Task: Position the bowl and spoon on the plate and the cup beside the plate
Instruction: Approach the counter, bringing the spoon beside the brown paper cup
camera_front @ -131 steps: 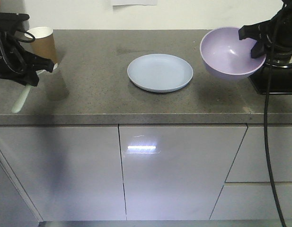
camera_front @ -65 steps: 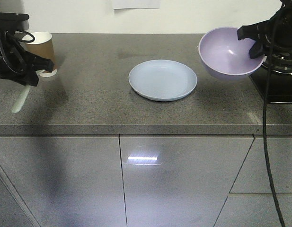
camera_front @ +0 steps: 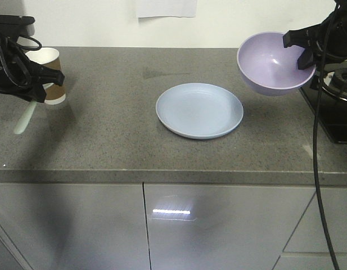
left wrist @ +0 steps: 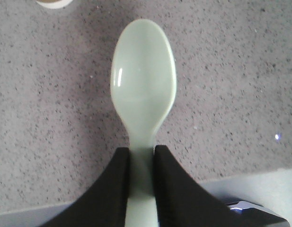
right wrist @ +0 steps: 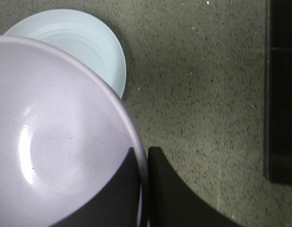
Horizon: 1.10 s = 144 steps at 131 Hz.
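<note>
My left gripper (camera_front: 37, 97) is shut on the handle of the pale mint-green spoon (camera_front: 23, 120) at the far left. In the left wrist view the spoon (left wrist: 143, 85) juts out ahead of the gripper (left wrist: 142, 152) above the grey counter. The brown paper cup (camera_front: 51, 72) stands upright just behind that gripper. The pale blue plate (camera_front: 199, 110) lies mid-counter with nothing on it. At the upper right my right gripper (camera_front: 304, 55) is shut on the rim of the lavender bowl (camera_front: 270, 63), held in the air, right of the plate. The right wrist view shows bowl (right wrist: 56, 142), gripper (right wrist: 144, 153) and plate (right wrist: 84, 38).
A black stove top (camera_front: 335, 109) sits on the counter at the right edge, under the right arm, and appears as a dark block (right wrist: 282, 94) in the right wrist view. The counter's front edge (camera_front: 162, 175) runs above grey cabinet doors. A wall closes the back.
The whole front view has shifted: counter, plate and cup sit lower and look nearer than a second ago. Both grippers keep their holds on the spoon and the bowl.
</note>
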Motion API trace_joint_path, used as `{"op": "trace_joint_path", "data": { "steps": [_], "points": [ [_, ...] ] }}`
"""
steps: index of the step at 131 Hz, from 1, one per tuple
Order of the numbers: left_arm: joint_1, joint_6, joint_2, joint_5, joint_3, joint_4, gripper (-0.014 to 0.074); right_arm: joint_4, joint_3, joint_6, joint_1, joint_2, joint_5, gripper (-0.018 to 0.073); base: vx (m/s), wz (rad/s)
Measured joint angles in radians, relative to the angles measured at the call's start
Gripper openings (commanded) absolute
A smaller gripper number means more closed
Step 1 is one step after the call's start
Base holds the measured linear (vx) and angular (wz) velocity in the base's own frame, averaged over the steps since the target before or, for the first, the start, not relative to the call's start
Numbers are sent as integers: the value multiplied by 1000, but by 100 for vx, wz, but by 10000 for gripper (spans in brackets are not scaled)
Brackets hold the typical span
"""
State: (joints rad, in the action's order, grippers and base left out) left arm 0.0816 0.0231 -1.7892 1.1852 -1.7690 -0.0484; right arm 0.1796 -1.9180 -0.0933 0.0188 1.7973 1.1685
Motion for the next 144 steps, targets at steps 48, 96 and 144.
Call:
{"op": "trace_joint_path", "data": {
  "steps": [48,96,144],
  "points": [
    [0,0,0,0,0,0,-8,0,0,0,0,0,0,-8,14,5],
    [0,1,0,0,0,0,-8,0,0,0,0,0,0,-8,8,1],
    [0,0,0,0,0,0,-8,0,0,0,0,0,0,-8,6,1]
  ]
}}
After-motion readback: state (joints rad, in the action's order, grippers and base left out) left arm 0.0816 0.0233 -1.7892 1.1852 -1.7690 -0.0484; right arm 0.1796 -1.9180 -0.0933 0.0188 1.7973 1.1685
